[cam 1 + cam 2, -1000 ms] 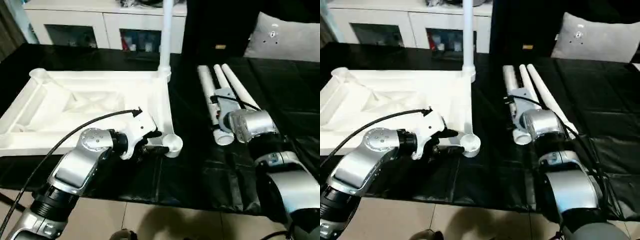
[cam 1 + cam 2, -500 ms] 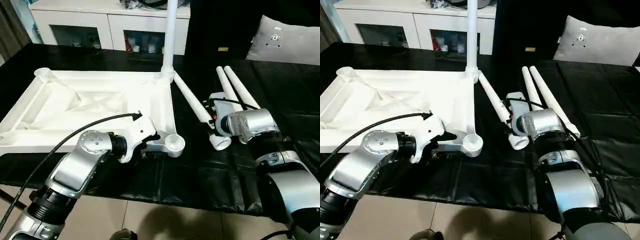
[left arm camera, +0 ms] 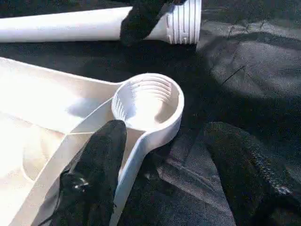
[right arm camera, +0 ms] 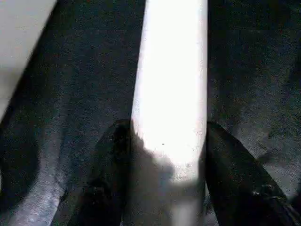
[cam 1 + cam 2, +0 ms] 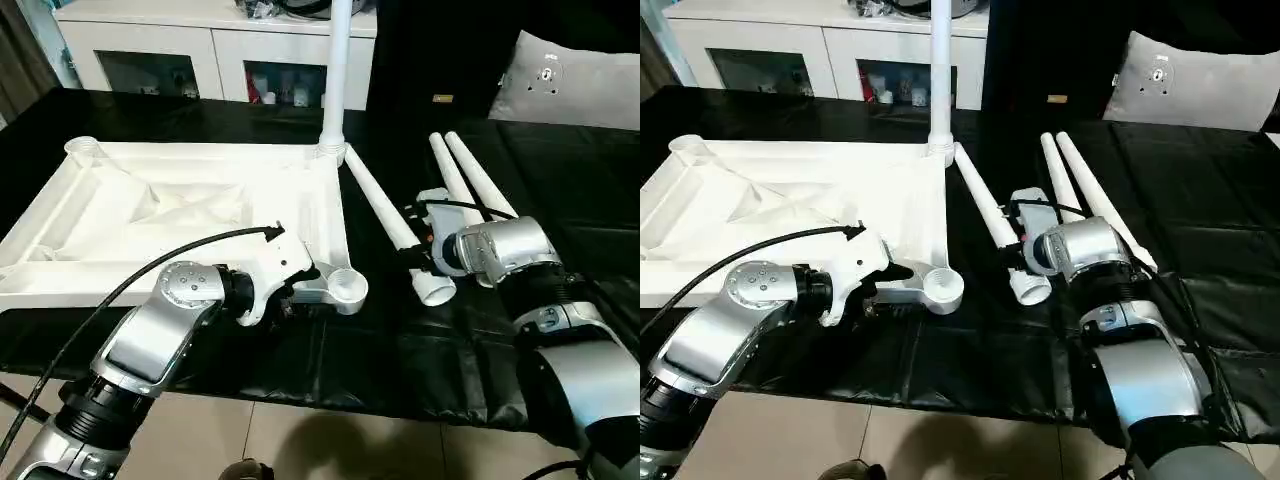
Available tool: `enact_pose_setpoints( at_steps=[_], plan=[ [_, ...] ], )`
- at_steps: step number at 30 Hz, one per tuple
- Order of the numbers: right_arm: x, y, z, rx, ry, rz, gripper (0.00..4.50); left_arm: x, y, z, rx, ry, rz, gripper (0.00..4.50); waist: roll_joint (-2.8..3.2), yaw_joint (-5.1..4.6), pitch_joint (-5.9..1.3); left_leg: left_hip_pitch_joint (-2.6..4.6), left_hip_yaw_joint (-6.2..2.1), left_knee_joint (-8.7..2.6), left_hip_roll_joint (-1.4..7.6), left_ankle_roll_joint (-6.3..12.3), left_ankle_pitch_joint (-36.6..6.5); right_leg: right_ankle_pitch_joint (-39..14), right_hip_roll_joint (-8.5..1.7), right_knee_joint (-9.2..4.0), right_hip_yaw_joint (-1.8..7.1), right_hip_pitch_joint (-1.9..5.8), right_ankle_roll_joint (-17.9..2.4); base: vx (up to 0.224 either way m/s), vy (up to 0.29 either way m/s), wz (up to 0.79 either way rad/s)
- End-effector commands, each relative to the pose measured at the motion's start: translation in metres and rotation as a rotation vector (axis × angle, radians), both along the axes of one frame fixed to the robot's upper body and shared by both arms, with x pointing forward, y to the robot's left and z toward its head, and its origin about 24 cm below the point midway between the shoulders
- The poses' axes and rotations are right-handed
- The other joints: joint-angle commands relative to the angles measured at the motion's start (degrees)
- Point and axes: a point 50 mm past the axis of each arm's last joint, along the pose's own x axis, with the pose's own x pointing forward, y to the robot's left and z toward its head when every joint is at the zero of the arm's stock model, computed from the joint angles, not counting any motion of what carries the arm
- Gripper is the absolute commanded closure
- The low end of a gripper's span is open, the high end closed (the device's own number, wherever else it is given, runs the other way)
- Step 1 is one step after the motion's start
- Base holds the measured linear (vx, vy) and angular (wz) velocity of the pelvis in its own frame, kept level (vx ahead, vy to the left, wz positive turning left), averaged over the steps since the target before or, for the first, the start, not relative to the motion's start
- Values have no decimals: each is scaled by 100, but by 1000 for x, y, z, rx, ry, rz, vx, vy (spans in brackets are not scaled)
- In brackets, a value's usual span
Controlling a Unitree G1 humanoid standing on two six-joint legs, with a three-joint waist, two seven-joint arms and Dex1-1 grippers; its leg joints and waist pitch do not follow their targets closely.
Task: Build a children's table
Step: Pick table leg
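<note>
Four white legs show in the head views: one leg (image 5: 334, 75) stands upright in the far right corner socket of the upturned white table top (image 5: 180, 215), two loose legs (image 5: 468, 178) lie side by side on the black-covered table (image 5: 380, 350) to the right, and a fourth leg (image 5: 392, 222) lies slanted between the top and that pair. The right gripper (image 5: 428, 243) is at this slanted leg near its threaded end, and the left gripper (image 5: 300, 292) sits at the top's near right corner, beside the open round socket (image 5: 346, 286). In the left wrist view the left gripper's fingers (image 3: 96, 174) stand apart, one resting against the top's rim just below the threaded socket (image 3: 148, 101), the other above the black cover; the threaded end of the slanted leg (image 3: 181, 21) lies beyond. In the right wrist view the right gripper's fingers (image 4: 113, 183) are clamped on either side of the white leg (image 4: 171, 89).
</note>
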Motion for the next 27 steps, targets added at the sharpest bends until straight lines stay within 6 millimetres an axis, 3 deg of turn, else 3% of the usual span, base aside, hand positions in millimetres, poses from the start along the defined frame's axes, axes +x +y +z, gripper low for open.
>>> enact_pose_setpoints(
  at_steps=[1,12,14,16,19,20,22,25,26,27],
  plan=[
    [-9,-1,-17,4,73,-2,250,-1,-1,3,10,-21,-7,120,23,28,-438,172,-102,-368,265,-261,-1135,-563,-427,-388,233,234,-1312,0,0,0],
    [-2,-12,-7,105,-40,-127,259,1,2,4,-4,-33,21,120,3,31,-417,198,-102,-378,264,-294,-1305,-888,-440,-426,240,222,-1260,0,0,0],
    [2,-18,4,208,-145,-187,259,2,4,5,-8,-43,36,120,-6,36,-421,199,-102,-379,265,-292,-1322,-974,-452,-438,249,232,-1181,0,0,0],
    [2,-19,7,232,-169,-196,259,2,4,5,-9,-44,38,120,-8,44,-430,202,-99,-379,260,-264,-1228,-880,-437,-432,243,230,-1175,0,0,0],
    [2,-20,25,347,-347,-216,260,3,5,6,-12,-48,45,120,-8,57,-438,195,-95,-379,257,-212,-1131,-748,-433,-428,238,231,-1175,0,0,0],
    [1,-21,29,363,-373,-229,260,3,5,6,-13,-50,47,120,19,72,-447,185,-100,-374,265,-180,-1061,-636,-441,-406,250,235,-1114,0,0,0],
    [0,-22,35,385,-427,-244,261,4,5,7,-19,-57,51,120,3,74,-459,188,-96,-377,259,-134,-946,-484,-425,-399,237,234,-1149,0,0,0],
    [-2,-24,50,398,-620,-272,261,9,3,12,-56,-95,85,120,43,81,-439,190,-75,-373,263,-162,-1030,-573,-428,-426,247,196,-1144,0,0,0],
    [-3,-23,55,401,-667,-264,261,12,2,15,-82,-110,103,120,27,91,-456,205,-92,-378,258,-176,-1051,-616,-431,-417,239,223,-1136,0,0,0],
    [-5,-22,57,426,-687,-263,261,14,2,17,-98,-120,116,120,72,89,-441,206,-88,-380,255,-190,-1127,-682,-417,-436,242,199,-1127,0,0,0]
  ],
)
